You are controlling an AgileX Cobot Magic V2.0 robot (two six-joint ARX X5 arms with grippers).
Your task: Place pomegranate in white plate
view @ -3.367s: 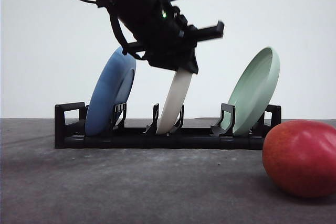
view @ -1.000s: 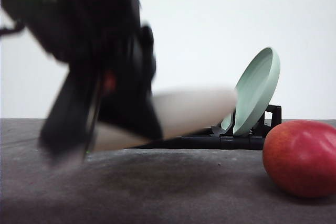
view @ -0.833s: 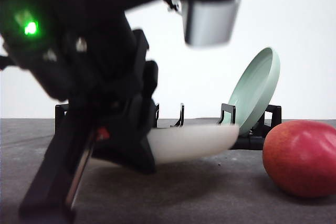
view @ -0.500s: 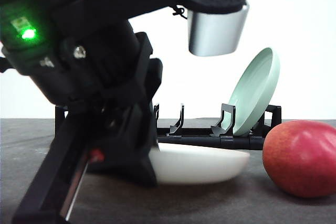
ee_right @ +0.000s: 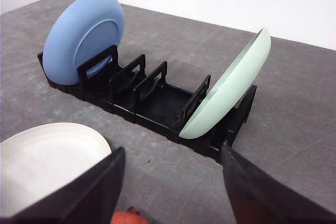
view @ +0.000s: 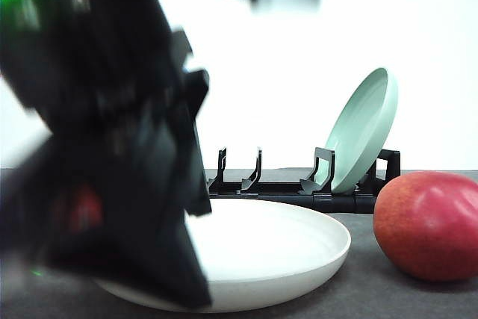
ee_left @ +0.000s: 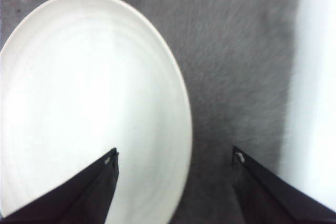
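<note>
White plate (view: 299,248) is lying flat; left gripper (ee_left: 176,158) is spread apart, empty; right gripper (ee_right: 170,169), also apart, is still up and away from the pomegranate (view: 427,223).

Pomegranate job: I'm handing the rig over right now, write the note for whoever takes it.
Left end effector: open, above the white plate, holding nothing.
Right end effector: open, empty, facing the rack.
White plate: flat on the table, in front of the rack.
Pomegranate: on the table, right of the plate, untouched.
Done: plate out of the rack and laid down.
Left: pick up the pomegranate and set it in the plate.
</note>
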